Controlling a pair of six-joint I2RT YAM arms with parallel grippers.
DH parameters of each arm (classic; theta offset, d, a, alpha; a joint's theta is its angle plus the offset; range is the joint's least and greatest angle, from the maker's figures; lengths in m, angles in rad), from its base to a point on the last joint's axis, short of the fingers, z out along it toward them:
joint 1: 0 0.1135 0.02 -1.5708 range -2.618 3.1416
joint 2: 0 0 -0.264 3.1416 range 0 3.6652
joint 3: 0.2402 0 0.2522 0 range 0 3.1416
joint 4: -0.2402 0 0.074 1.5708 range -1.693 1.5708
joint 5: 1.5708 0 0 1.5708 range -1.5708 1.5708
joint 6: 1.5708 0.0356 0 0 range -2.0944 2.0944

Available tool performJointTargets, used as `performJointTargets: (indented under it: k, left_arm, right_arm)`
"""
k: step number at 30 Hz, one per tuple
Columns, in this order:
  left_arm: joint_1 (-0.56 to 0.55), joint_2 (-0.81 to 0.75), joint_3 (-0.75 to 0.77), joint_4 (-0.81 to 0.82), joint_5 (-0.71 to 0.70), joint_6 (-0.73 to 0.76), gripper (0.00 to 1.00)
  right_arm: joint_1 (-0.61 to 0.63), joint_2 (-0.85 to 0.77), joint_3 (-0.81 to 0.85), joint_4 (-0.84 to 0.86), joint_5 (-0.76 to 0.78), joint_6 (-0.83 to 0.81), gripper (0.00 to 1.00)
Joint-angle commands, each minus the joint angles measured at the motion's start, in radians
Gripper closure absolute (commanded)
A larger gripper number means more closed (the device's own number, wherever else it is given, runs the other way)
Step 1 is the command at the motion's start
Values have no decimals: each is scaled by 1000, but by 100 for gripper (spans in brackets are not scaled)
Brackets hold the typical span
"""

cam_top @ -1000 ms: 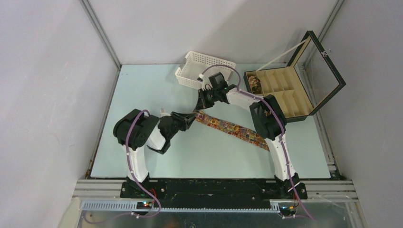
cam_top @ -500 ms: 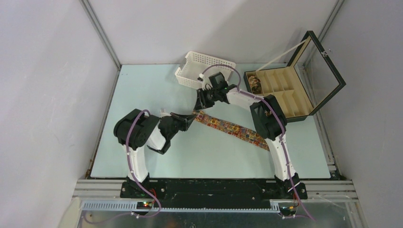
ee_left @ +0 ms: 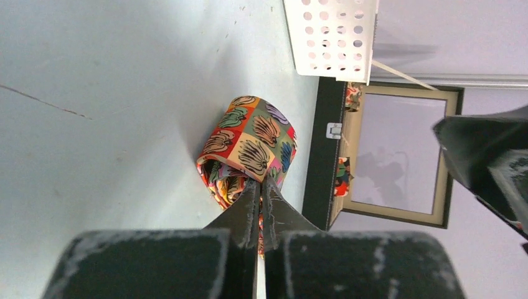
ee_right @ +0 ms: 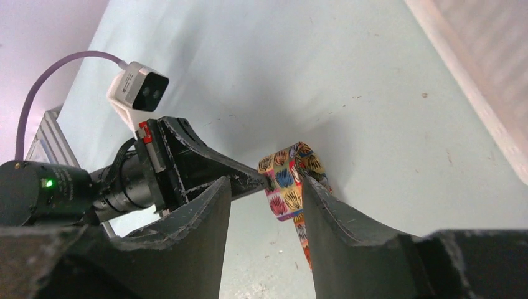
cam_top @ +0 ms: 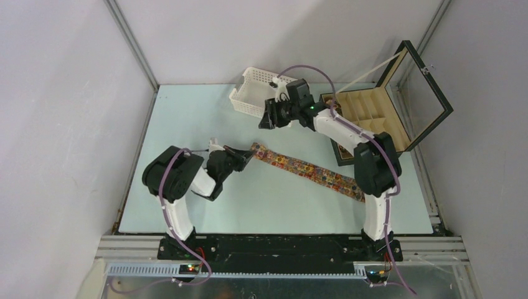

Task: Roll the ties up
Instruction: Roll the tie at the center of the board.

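One tie (cam_top: pixel 305 168), patterned in red, orange and yellow, lies flat and slants from the table's middle to the right arm's base. Its narrow end is folded into a small loop (ee_left: pixel 252 140). My left gripper (cam_top: pixel 248 156) is shut on that loop, its fingertips (ee_left: pixel 260 187) pinching the fabric. My right gripper (cam_top: pixel 266 119) hangs open above and behind the loop, near the basket, with nothing between its fingers (ee_right: pixel 266 199). The right wrist view looks down on the looped tie (ee_right: pixel 287 184) and the left gripper (ee_right: pixel 249 180) holding it.
A white perforated basket (cam_top: pixel 261 87) stands at the back, just behind the right gripper. The black compartmented box (cam_top: pixel 373 118) sits at the back right with its glass lid (cam_top: pixel 426 87) raised. Small colourful coils (ee_left: pixel 342 176) show inside it.
The right gripper opened, let go of the tie's end and rose back toward the basket. The left gripper closed on the folded end.
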Motion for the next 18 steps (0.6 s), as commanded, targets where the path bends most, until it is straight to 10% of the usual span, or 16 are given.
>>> performJointTargets:
  k: [1,18]
  left_arm:
    - [-4,-102,34,-113,-46,171,100]
    - [-94,-298,135,-485,-282,544,100]
  right_arm:
    - [-11,-90,-63,21,53,-35,51]
    - [-29,-130,-182,57,52,-30,53]
